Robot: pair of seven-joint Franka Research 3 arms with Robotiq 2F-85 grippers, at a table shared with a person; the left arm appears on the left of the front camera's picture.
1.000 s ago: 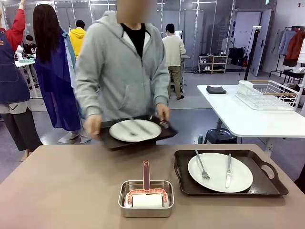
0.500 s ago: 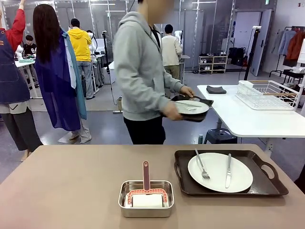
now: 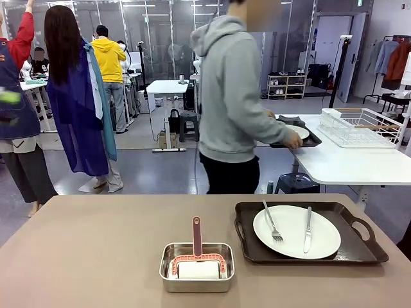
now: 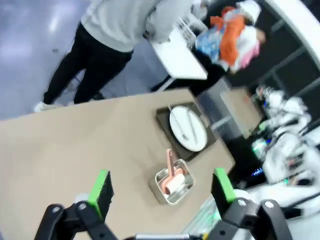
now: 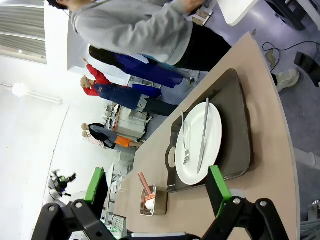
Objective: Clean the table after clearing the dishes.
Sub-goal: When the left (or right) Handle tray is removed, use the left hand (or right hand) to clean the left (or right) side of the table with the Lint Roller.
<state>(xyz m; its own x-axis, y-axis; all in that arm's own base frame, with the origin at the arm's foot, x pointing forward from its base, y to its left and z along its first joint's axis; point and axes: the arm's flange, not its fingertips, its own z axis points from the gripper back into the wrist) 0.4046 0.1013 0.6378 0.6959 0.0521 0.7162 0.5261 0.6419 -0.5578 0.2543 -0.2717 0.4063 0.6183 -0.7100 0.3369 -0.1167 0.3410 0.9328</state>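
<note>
A beige-brown worktop (image 3: 96,244) is seen with two things laid directly on it. A dark brown handled tray (image 3: 357,249) is set at the right. A small steel pan (image 3: 196,286) is placed near the front middle, close to the tray's left end.

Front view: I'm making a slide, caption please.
Person in grey hoodie holds a dark tray at the white table; a second tray with round white plate sits on the beige table.

Two trays (image 3: 359,247) (image 3: 312,142), two plates (image 3: 292,242) (image 3: 299,132), one fork (image 3: 273,224), one knife (image 3: 307,230), one steel pan (image 3: 196,285).
</note>
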